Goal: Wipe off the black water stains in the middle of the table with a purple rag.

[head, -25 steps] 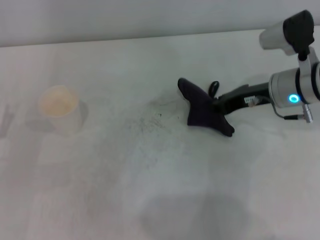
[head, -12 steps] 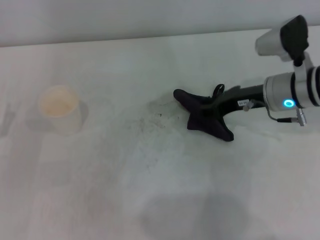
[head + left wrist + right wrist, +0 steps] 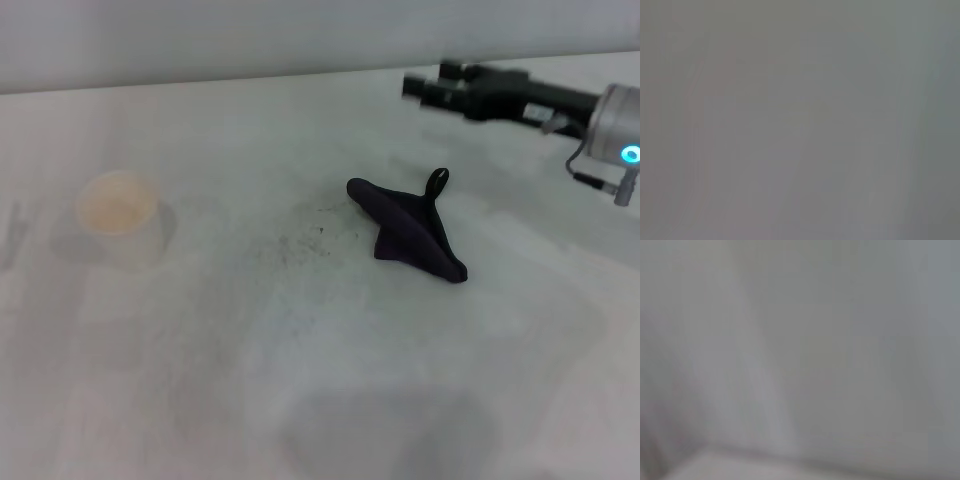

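Observation:
The purple rag (image 3: 408,232) lies crumpled on the table (image 3: 300,380) right of the middle, its small black loop (image 3: 436,181) standing up at the far corner. Nothing holds it. Faint grey specks (image 3: 298,243) and a thin dark smear lie on the table just left of the rag. No jet-black blob shows; it is hidden or out of view. My right gripper (image 3: 425,82) is open and empty, raised above the table's far right, well behind and above the rag. My left gripper is out of view. The left wrist view shows only blank grey; the right also shows the edge of a pale surface at the bottom.
A translucent plastic cup (image 3: 121,216) with a pale orange inside stands at the left of the table. The table's far edge (image 3: 200,82) meets a plain grey wall.
My right gripper has let go of the rag and lifted up and back to the far right. The rag has stayed on the table where it was dropped.

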